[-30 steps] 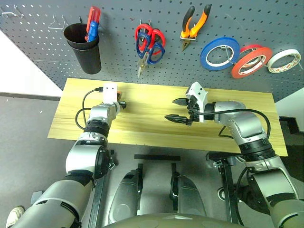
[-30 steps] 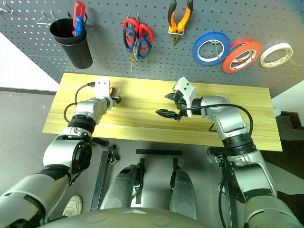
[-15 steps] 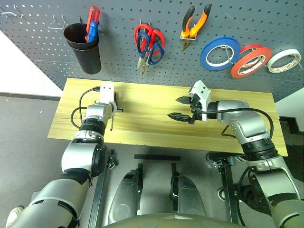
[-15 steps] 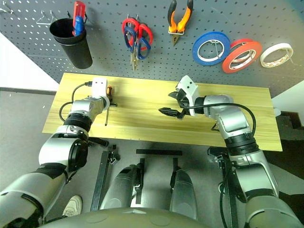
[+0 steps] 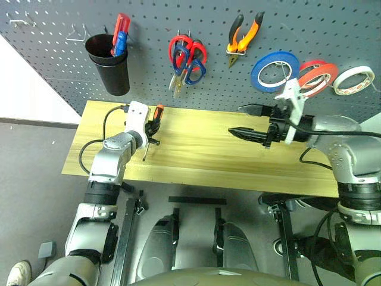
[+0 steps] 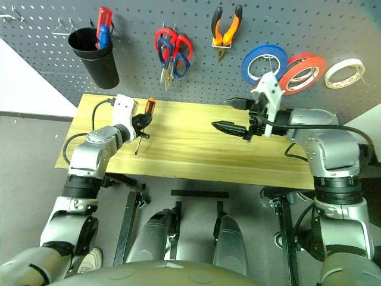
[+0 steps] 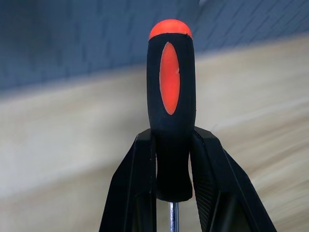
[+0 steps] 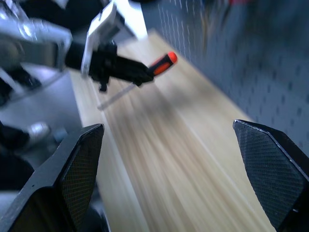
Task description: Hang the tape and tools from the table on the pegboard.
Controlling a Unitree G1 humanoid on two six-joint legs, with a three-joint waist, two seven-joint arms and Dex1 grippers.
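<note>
My left gripper (image 5: 153,123) is shut on the screwdriver (image 5: 157,112), pinching the lower part of its black-and-orange handle (image 7: 170,96). The tool hangs above the left end of the table (image 5: 202,152), handle up and shaft slanting down. My right gripper (image 5: 237,120) stands open and empty over the table's right half, pointing left, just below the tape. On the pegboard (image 5: 149,24) hang the red tape (image 6: 321,64), the orange-and-black pliers (image 5: 244,36) and the blue-handled scissors (image 5: 194,65), which overlap a red-handled pair.
A black cup (image 5: 113,65) holding a red and blue tool hangs at the pegboard's left, with bare wire hooks (image 5: 77,33) beside it. A blue tape ring (image 5: 275,68) and a pale ring (image 5: 354,79) flank the red tape.
My left gripper closed on the screwdriver lying on the table and lifted it, handle tipped up. My right arm rose and drew right toward the tape rings, staying open.
</note>
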